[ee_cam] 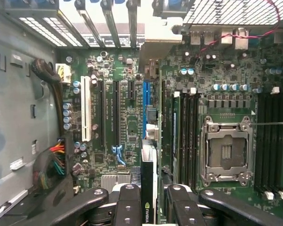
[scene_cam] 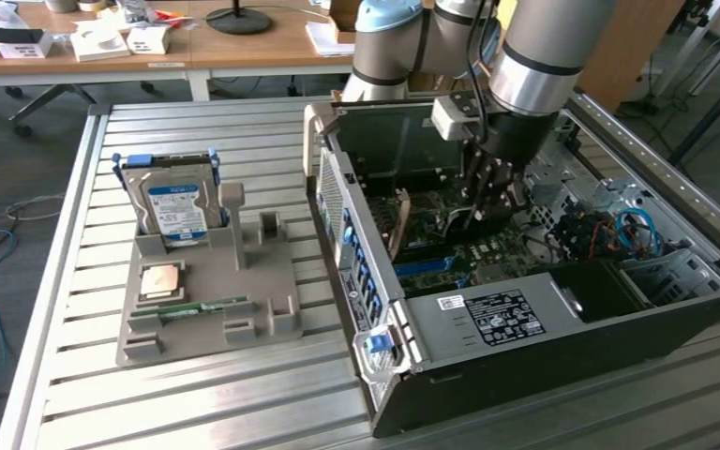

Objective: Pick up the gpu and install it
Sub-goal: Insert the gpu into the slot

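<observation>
Nearest: the pincer [ee_cam: 148, 203], clamped on the gpu [ee_cam: 148, 176], edge-on to us.
In line: blue slot [ee_cam: 146, 96] on the motherboard [ee_cam: 118, 117].
Risk: we judge a tilted gpu could jam.

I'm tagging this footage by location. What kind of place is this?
Probably a robotics lab or workshop: a robot arm reaches into an open computer case on a slatted metal workbench, with cluttered wooden desks behind.

gpu [ee_cam: 147, 186] mostly hidden between fingers [ee_cam: 128, 205], fingers cropped at frame edge
</observation>
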You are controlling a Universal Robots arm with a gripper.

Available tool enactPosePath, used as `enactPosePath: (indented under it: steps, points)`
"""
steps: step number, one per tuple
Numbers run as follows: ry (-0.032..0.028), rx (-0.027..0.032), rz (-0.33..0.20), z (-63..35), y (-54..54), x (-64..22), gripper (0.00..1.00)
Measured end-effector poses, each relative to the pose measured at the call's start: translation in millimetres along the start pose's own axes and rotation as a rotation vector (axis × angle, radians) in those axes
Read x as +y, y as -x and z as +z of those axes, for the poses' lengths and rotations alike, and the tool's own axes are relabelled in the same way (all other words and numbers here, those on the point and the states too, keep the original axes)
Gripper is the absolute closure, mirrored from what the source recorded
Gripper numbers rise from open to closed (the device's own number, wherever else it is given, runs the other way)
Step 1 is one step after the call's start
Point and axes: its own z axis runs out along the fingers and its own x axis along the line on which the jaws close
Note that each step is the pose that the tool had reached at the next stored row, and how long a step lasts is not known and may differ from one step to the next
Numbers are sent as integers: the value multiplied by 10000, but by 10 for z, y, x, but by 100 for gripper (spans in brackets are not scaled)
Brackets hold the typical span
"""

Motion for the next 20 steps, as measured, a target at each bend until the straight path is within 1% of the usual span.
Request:
enactPosePath:
  steps: [6,15,20]
  points:
    - [0,-1,-1,57,-2,2,74]
    - [-2,0,1,59,-2,14,74]
    - [-33,0,-1,58,-3,59,74]
